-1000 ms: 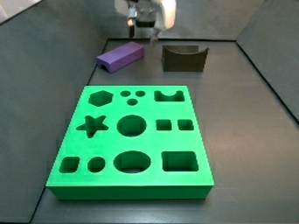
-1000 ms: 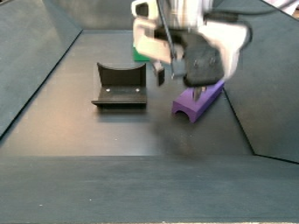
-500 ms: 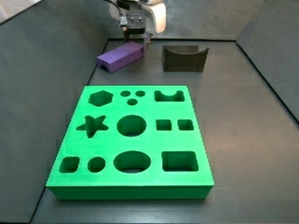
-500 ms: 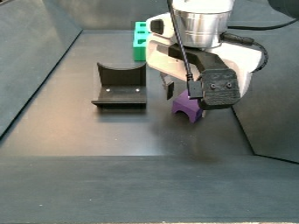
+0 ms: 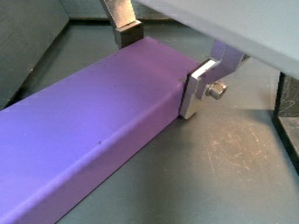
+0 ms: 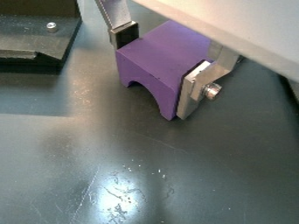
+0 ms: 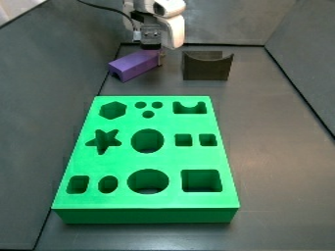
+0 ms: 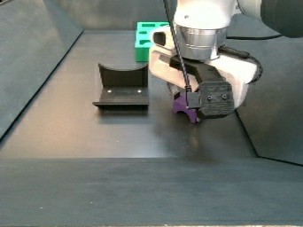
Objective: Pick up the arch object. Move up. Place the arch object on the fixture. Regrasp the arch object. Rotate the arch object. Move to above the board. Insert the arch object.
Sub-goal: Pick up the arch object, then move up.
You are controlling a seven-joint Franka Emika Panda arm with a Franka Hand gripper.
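- Gripper [image 6: 162, 63] of the white arm sits low over the long purple matte block with an arched cut-out in its end face, the arch object [image 6: 163, 61]; both wrist views show its flat silver fingers [image 5: 200, 87] on opposite long sides of the block, pressed against it, so it is clamped on the block.
- Arch object lies flat on the dark grey floor [image 6: 105, 166], its arched end visible in a wrist view.
- Bright green thick rectangular board [image 7: 148, 157] with hexagon, star, circle, square and arch holes lies nearest the camera in a side view.
- Beyond the board in that view, the arch object [image 7: 132, 65] lies under the gripper [image 7: 148, 44].
- Small dark olive-brown fixture [image 7: 206, 65] with a scooped top stands near the arch object, apart from it; it also shows in a side view [image 8: 122, 87].
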